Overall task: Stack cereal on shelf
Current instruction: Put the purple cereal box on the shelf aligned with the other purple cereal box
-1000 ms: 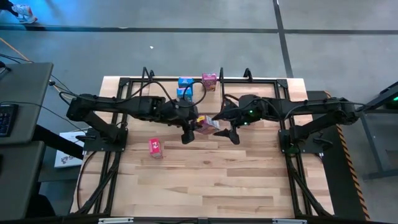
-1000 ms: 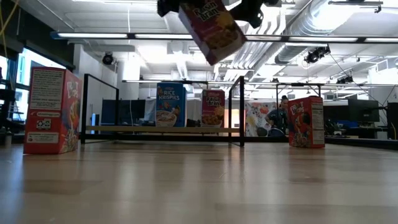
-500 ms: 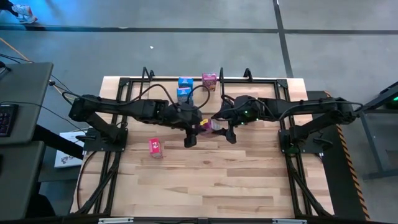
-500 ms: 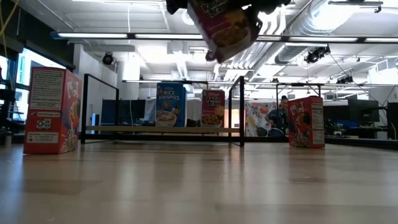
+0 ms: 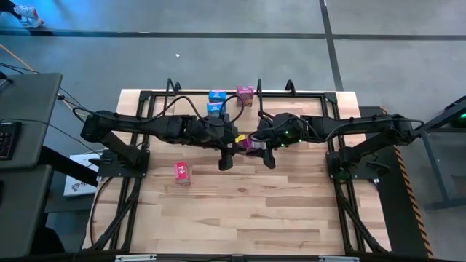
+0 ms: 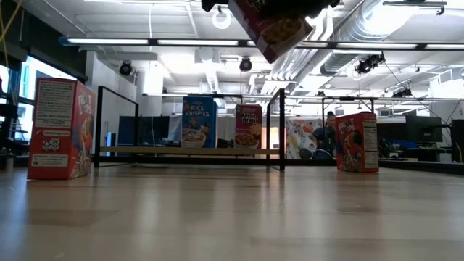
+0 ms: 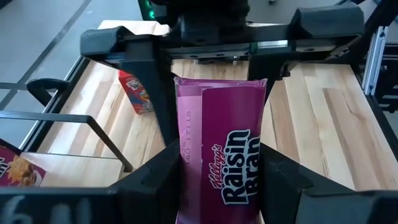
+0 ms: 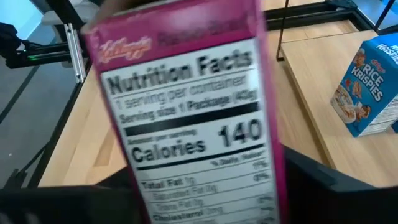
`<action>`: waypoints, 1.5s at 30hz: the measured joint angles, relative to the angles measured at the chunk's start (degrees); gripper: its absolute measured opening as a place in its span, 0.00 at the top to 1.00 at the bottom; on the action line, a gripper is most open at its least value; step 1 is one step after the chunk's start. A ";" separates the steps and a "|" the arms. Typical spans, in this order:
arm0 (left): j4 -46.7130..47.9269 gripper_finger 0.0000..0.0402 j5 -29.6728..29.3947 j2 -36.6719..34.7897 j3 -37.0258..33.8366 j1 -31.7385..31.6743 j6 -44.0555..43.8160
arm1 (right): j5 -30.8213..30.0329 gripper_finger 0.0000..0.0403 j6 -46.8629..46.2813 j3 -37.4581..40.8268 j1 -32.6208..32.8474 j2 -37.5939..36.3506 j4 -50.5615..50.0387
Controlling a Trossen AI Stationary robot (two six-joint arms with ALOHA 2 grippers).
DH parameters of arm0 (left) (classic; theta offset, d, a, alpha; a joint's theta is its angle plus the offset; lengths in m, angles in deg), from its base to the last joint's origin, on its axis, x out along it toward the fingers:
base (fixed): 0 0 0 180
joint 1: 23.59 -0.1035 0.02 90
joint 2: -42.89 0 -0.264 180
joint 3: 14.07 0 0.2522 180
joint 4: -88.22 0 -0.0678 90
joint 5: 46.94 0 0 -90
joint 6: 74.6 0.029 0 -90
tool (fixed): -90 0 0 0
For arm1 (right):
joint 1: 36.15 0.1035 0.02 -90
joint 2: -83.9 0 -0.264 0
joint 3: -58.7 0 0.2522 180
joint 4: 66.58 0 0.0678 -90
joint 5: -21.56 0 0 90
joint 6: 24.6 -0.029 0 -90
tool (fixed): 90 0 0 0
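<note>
Raisin Bran box (image 7: pixel 221 155) aloft, tilted, long axis between grippers, left gripper (image 7: pixel 217 171) jaws clenched on it, right gripper (image 5: pixel 256 143) jaws astride.

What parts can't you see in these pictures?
- High view: the Raisin Bran box is mostly covered by both arms.
- Low view: its top is cut off by the picture's edge; the left pincer is out of sight.
- Right wrist view: the box fills about half the picture, hiding whether the right pincer touches it.
- Left wrist view: the box's bottom is cut off.

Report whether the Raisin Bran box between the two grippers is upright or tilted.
Tilted. In the low view the Raisin Bran box hangs slanted in the air, above the shelf, held by the left gripper.
</note>
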 joint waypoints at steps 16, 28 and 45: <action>1.98 0.54 -0.92 -0.62 1.59 -0.33 -0.74 | -0.83 0.78 1.90 0.00 1.08 -0.32 -1.10; 17.58 0.45 -3.99 -8.24 3.62 -0.70 -4.44 | -0.68 0.77 -2.18 0.10 2.44 -3.30 -16.95; -27.55 0.45 -9.73 -35.75 -33.08 -0.59 -17.92 | -43.51 0.78 -18.36 25.25 12.39 10.31 55.50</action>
